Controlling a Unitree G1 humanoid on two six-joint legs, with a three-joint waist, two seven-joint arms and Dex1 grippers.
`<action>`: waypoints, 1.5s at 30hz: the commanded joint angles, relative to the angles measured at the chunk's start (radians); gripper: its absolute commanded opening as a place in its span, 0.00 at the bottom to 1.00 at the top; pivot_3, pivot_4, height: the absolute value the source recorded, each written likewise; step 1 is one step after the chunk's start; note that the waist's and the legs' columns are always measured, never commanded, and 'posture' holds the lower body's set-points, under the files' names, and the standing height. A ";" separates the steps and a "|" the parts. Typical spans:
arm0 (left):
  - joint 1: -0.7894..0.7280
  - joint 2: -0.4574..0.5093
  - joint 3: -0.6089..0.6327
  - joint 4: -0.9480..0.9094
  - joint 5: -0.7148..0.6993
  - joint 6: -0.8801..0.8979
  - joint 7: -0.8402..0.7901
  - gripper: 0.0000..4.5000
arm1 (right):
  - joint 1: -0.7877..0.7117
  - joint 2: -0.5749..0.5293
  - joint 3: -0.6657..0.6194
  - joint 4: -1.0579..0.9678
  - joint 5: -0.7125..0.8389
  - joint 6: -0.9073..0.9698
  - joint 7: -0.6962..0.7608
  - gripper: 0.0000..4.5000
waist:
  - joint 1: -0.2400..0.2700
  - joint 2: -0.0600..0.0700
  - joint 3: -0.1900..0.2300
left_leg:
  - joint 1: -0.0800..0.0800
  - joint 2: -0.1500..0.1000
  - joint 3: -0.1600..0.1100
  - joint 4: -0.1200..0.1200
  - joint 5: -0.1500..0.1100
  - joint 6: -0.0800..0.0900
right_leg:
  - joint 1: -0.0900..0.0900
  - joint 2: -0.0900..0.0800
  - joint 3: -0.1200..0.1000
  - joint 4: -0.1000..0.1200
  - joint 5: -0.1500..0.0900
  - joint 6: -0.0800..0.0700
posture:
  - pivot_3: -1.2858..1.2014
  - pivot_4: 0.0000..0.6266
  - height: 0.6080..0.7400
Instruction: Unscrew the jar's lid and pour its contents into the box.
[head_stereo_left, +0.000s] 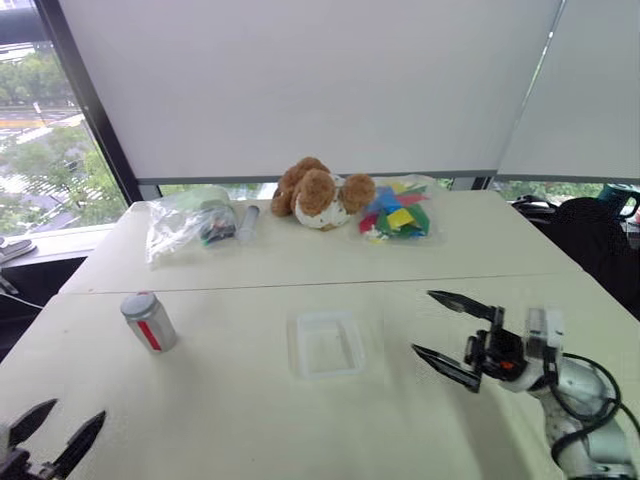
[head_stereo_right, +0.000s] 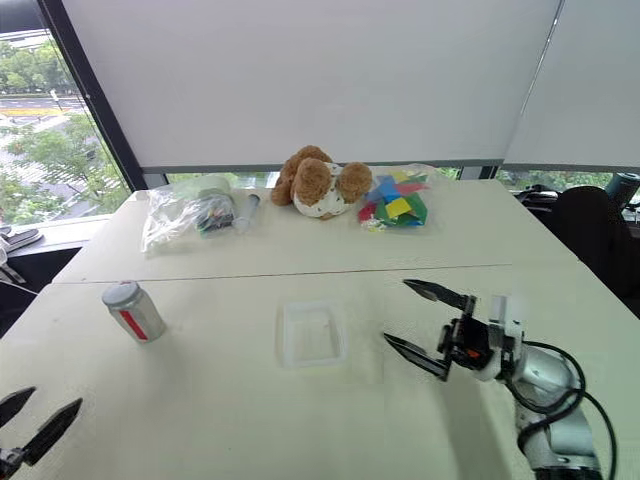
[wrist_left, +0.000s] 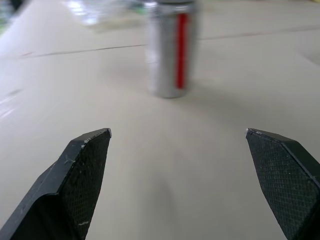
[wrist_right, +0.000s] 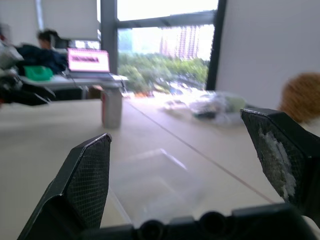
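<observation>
Left wrist view lined my wide, empty left pincer up on the capped jar, ready to grasp.

We see soft, even daylight from the windows behind the pale table, casting only faint shadows. In our left wrist view the silvery-grey cylindrical jar with a red stripe is blurred. Our right wrist view blows out at the bright window.

White table, blinds (drawn), windows
</observation>
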 joint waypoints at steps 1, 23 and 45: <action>0.029 -0.085 0.047 -0.067 -0.032 -0.014 0.092 0.99 | -0.045 0.019 0.017 -0.064 0.044 0.024 0.008 1.00 | 0.005 -0.001 0.000 | 0.000 0.000 0.000 0.001 0.000 0.000 | 0.000 0.000 0.000 0.000 0.000 0.000 | 0.52 0.24 1.00; -0.434 -0.090 -0.280 -0.207 0.293 0.236 0.589 0.99 | -0.045 0.018 0.012 0.007 0.025 0.022 0.082 1.00 | 0.021 -0.003 -0.003 | 0.002 -0.001 0.000 0.003 0.001 -0.002 | -0.001 0.005 -0.001 0.008 0.001 -0.001 | 0.52 0.24 1.00; -0.703 -0.126 -0.388 0.111 0.471 0.102 0.629 0.99 | -0.028 0.022 0.025 -0.021 0.016 0.036 0.045 1.00 | 0.022 -0.003 -0.003 | 0.002 -0.001 0.000 0.003 0.002 -0.003 | -0.001 0.005 -0.001 0.009 0.003 0.003 | 0.52 0.24 1.00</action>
